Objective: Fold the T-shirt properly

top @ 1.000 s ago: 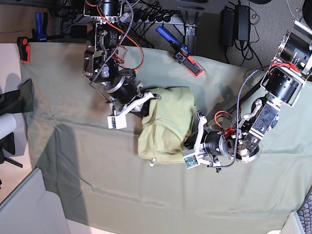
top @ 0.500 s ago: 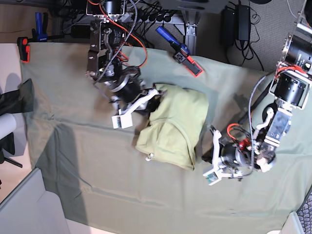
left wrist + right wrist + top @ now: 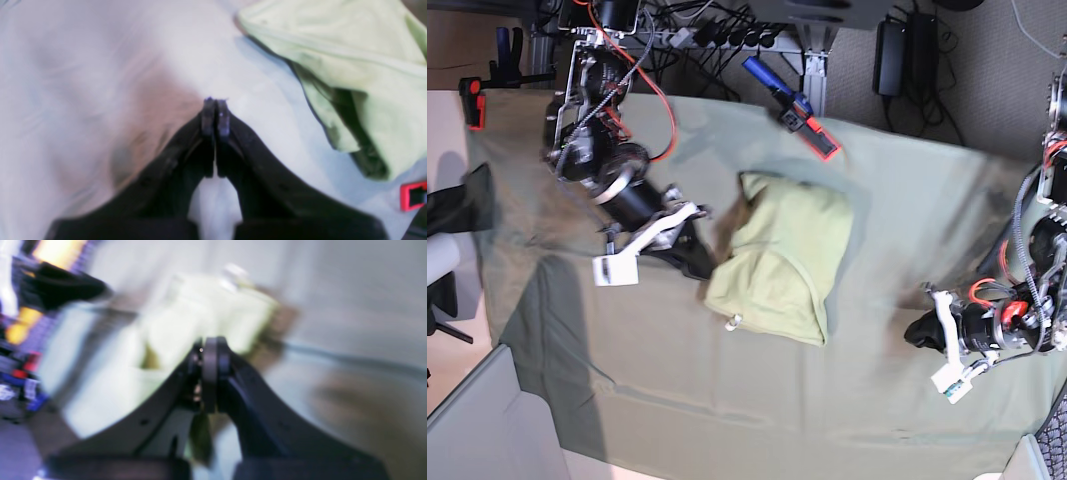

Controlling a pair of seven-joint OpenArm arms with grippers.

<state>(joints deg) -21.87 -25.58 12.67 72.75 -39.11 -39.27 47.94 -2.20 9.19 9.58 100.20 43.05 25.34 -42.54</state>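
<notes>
The pale yellow-green T-shirt (image 3: 782, 258) lies in a folded bundle on the grey-green table cloth (image 3: 627, 380), a small white tag (image 3: 732, 322) at its lower left corner. My right gripper (image 3: 699, 262) is shut, right beside the shirt's left edge; whether it touches is unclear. In the blurred right wrist view the gripper (image 3: 208, 344) is shut, with the shirt (image 3: 180, 320) beyond it. My left gripper (image 3: 917, 330) is shut and empty, well apart to the right of the shirt. In the left wrist view it (image 3: 215, 100) is over bare cloth, the shirt (image 3: 353, 63) at upper right.
A blue and red clamp (image 3: 802, 118) lies on the cloth's far edge; its red end shows in the left wrist view (image 3: 413, 196). A red clamp (image 3: 472, 100) grips the far left corner. A black object (image 3: 462, 200) sits at the left edge. Cables and power bricks (image 3: 897, 45) lie behind the table.
My left gripper has drawn back right and down, away from the shirt. My right arm has swung left and down from the shirt's upper corner. The shirt lies still.
</notes>
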